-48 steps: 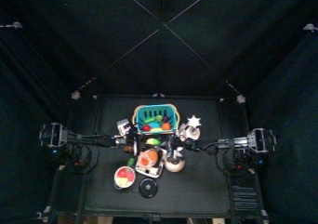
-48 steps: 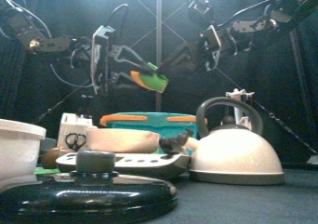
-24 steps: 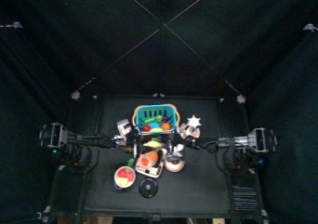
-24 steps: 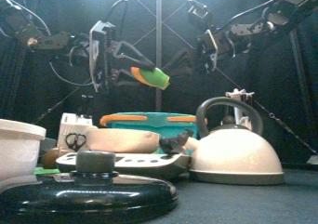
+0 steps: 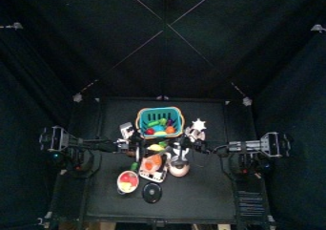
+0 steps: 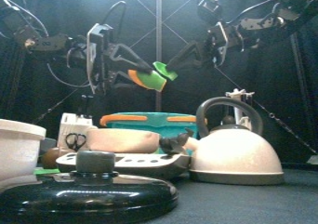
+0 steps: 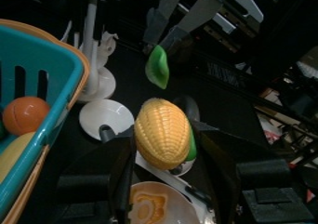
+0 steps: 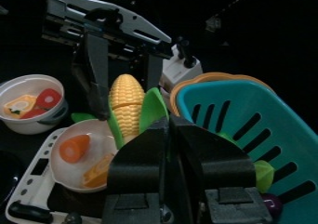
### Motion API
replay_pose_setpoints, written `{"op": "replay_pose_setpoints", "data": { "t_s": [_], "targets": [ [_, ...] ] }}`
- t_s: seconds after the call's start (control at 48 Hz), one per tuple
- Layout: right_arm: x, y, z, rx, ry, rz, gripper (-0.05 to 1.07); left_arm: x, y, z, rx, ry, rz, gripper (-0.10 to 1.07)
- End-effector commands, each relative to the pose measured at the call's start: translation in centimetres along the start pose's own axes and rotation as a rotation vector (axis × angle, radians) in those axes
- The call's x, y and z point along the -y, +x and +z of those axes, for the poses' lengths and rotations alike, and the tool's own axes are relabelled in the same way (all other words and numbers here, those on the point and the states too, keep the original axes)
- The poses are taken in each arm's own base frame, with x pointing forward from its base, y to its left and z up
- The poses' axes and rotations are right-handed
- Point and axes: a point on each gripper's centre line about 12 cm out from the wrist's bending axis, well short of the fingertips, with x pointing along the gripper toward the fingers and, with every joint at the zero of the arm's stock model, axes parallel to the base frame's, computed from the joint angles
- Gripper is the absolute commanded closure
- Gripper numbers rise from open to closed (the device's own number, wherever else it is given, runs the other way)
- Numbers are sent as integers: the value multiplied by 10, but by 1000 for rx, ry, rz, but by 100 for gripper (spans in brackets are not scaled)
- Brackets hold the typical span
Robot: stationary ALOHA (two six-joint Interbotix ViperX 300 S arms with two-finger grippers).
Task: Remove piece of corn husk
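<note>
My left gripper (image 6: 122,64) is shut on a yellow toy corn cob (image 6: 138,78) and holds it in the air in front of the basket. The cob shows large between its jaws in the left wrist view (image 7: 165,131). My right gripper (image 6: 180,64) is shut on a green husk piece (image 6: 163,72) just to the right of the cob. In the left wrist view the husk piece (image 7: 158,66) hangs apart from the cob. In the right wrist view the husk piece (image 8: 154,110) sits at my jaw tips, in front of the cob (image 8: 125,99).
A teal basket (image 6: 143,120) with toy food stands behind the cob, also in the top view (image 5: 159,122). A white kettle (image 6: 236,150), a black lid (image 6: 93,186) and a white bowl (image 6: 18,142) stand near the front. A plate (image 8: 77,161) lies beside the basket.
The right gripper has drawn back to the right with the green husk piece, which has come off the cob. The left gripper still holds the cob, turned slightly.
</note>
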Motion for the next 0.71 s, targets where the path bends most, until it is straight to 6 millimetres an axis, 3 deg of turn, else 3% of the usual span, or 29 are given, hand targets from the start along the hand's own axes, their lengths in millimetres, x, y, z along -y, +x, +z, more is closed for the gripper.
{"op": "replay_pose_setpoints", "data": {
  "t_s": [0.0,0.688],
  "targets": [
    [3,-6,10,33,8,-10,51,2,-3,9,31,4,-9,37],
    [1,-6,4,13,-1,1,51,0,-21,4,24,3,-3,37]
  ]
}}
